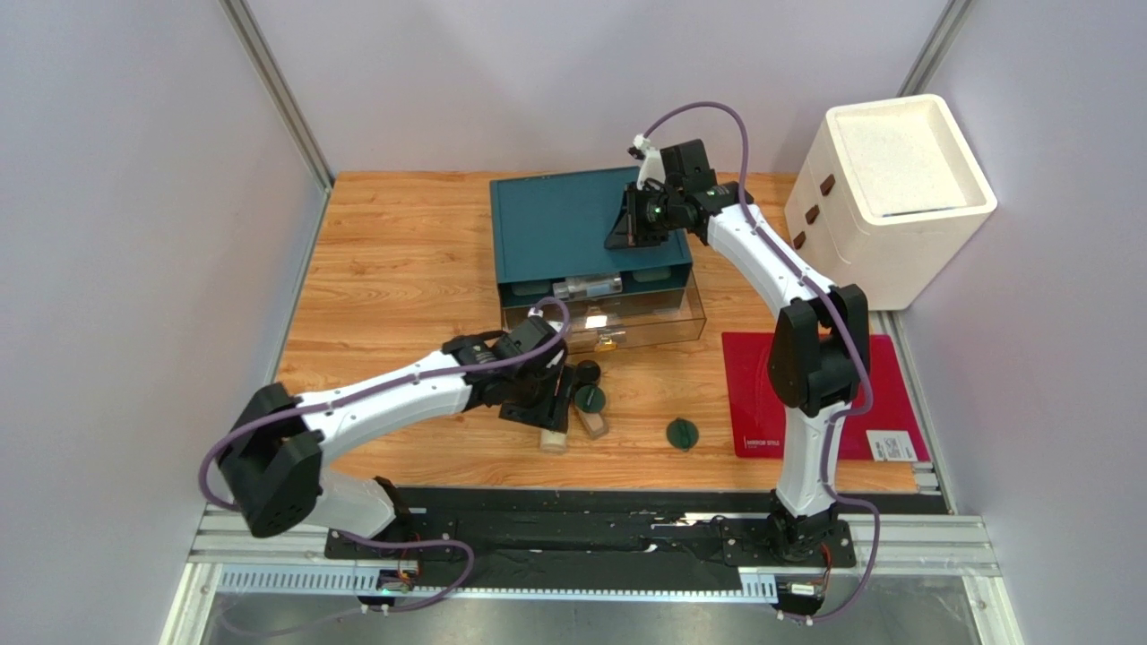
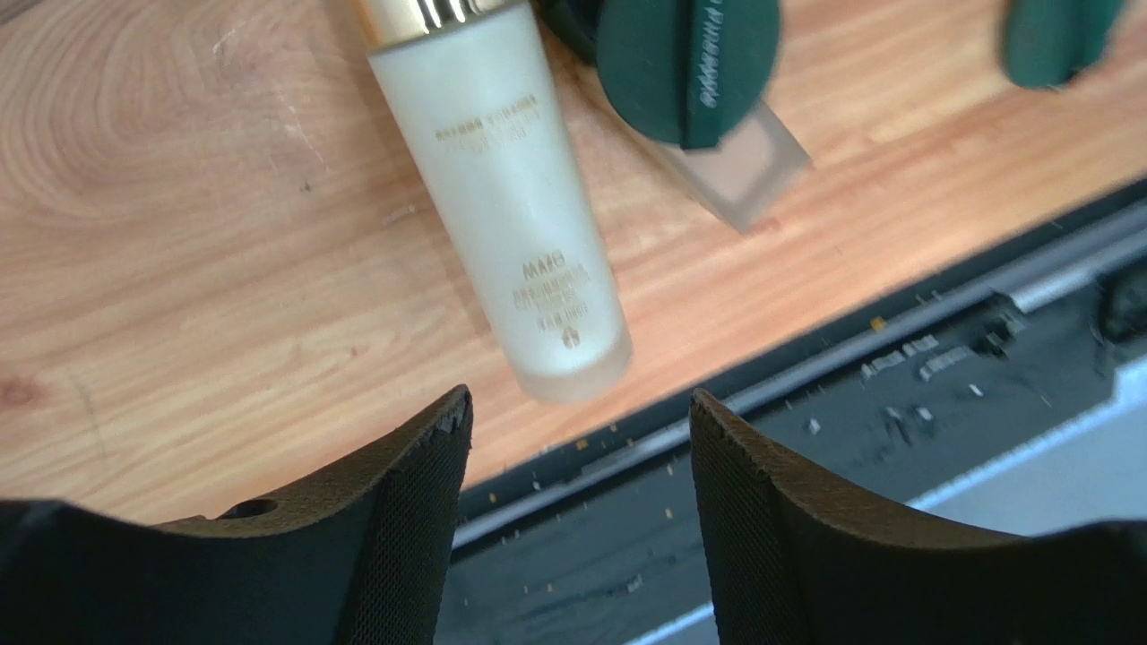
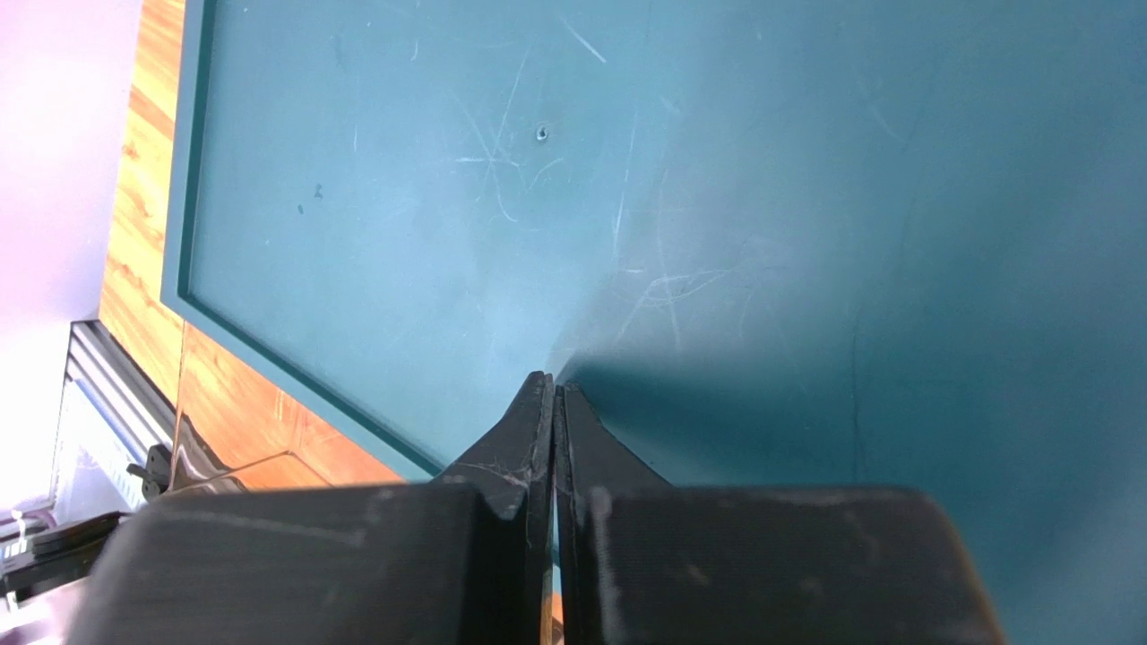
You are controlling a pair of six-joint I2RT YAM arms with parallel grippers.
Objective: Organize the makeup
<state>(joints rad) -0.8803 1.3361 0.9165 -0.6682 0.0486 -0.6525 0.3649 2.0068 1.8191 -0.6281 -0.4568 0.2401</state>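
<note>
The cream bottle (image 2: 505, 202) with its gold cap (image 2: 418, 14) lies flat on the wood, its base just ahead of my left gripper (image 2: 579, 410). That gripper is open and holds nothing. Beside the bottle a dark green disc (image 2: 687, 61) rests over a beige tube (image 2: 741, 168), and a second green disc (image 2: 1057, 34) lies further right. From above, the left gripper (image 1: 545, 401) hovers over the bottle (image 1: 553, 440), with the disc (image 1: 588, 398) and tube (image 1: 590, 425) to its right. My right gripper (image 3: 555, 383) is shut, tips against the teal box lid (image 3: 754, 202).
The teal box (image 1: 572, 222) stands at the back centre with a clear drawer (image 1: 646, 323) pulled out toward the makeup. A red mat (image 1: 754, 390) lies at the right, under the right arm. A white box (image 1: 895, 188) stands at the back right. The table's black front rail (image 2: 862, 363) is close in front of the bottle.
</note>
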